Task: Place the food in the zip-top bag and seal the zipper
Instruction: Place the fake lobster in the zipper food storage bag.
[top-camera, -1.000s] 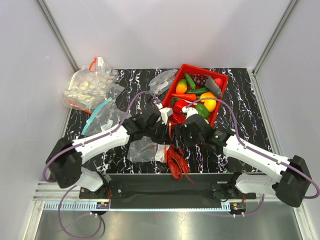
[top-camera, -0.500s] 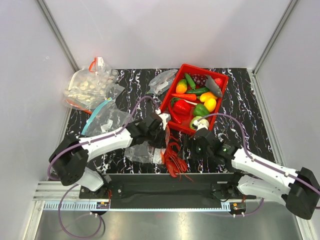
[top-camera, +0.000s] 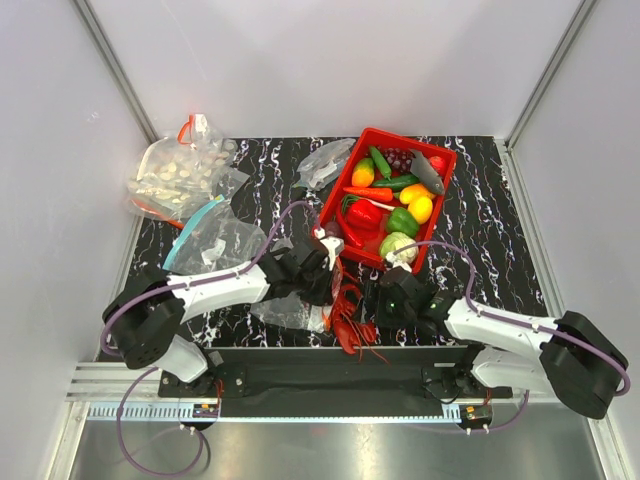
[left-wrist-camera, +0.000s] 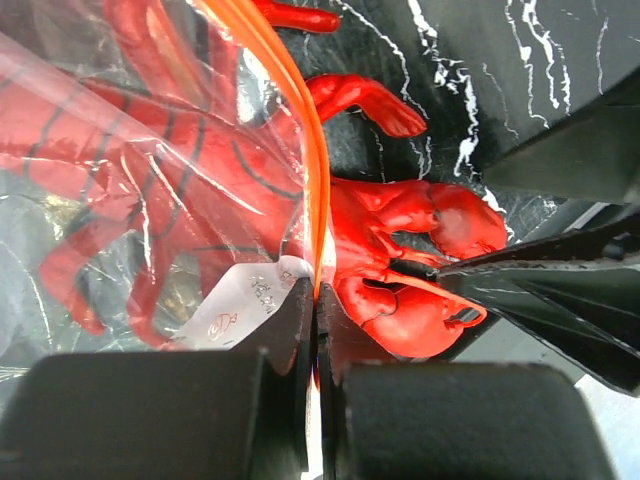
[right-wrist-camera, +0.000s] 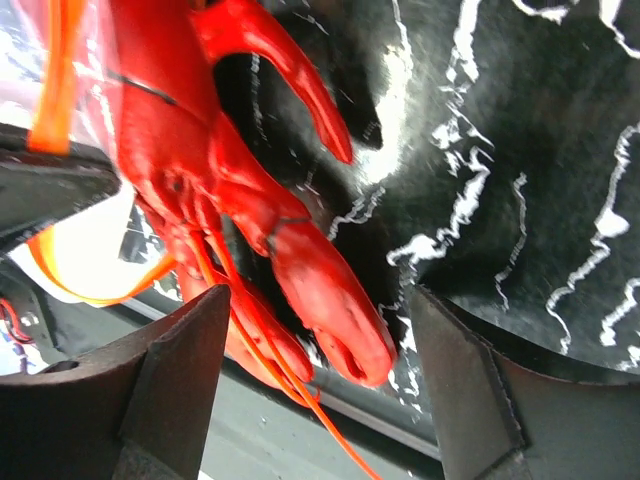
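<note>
A red toy lobster (top-camera: 350, 320) lies near the table's front edge. Its body is inside the clear zip-top bag (top-camera: 283, 303) and its claws (left-wrist-camera: 420, 250) stick out of the mouth. My left gripper (top-camera: 325, 283) is shut on the red-orange zipper strip (left-wrist-camera: 312, 170) at the bag's mouth. My right gripper (top-camera: 377, 303) is open, with one fingertip (right-wrist-camera: 205, 320) on either side of a lobster claw (right-wrist-camera: 330, 300), not touching it. The rest of the food, including a carrot and peppers, lies in the red tray (top-camera: 440, 195).
A clear bag with a teal-blue strip (top-camera: 205, 235) lies behind the left arm. A bag of pale round pieces (top-camera: 180, 172) sits at the far left. Another clear bag (top-camera: 325, 160) lies beside the tray. The lobster's claws reach the table's front edge (right-wrist-camera: 420, 440).
My right gripper has drawn back from the tray toward the front edge and now stands open around the lobster's claw. My left gripper shifted slightly nearer, still holding the zip strip.
</note>
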